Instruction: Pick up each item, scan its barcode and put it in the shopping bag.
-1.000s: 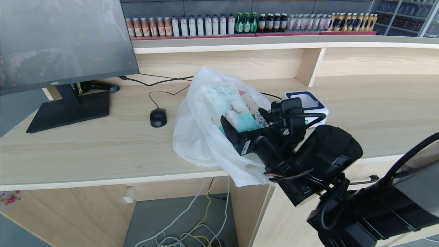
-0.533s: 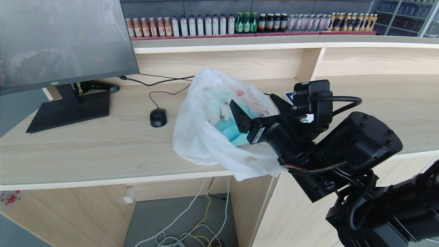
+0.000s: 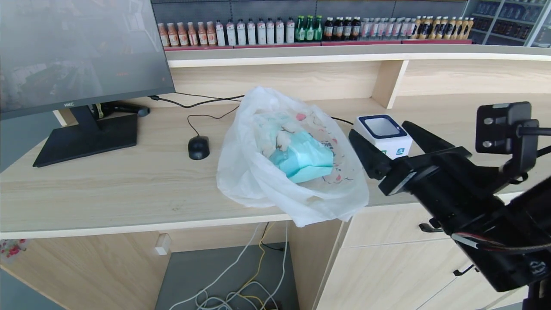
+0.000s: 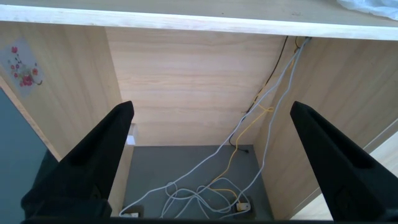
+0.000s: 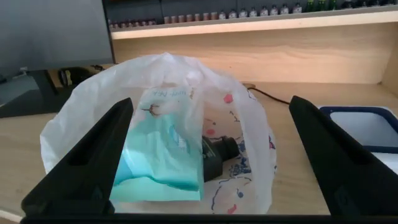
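Head cam looks down from high at counter (image 3: 107,185) & bag (image 3: 245,172). R wrist cam is near, facing same bag. L wrist cam sits low, facing wires (image 4: 205,194) under counter.

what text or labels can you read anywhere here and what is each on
Monitor bezel: a small maker's logo, a brand mark, not quoted.
Teal pack in the shopping bag: print on its white end, too blurred to read.
Scanner front: two small icons, no legible words.
Shelf bottles: labels too small to read.

Teal pack (image 3: 301,157) lies inside white shopping bag (image 3: 245,172) — on counter
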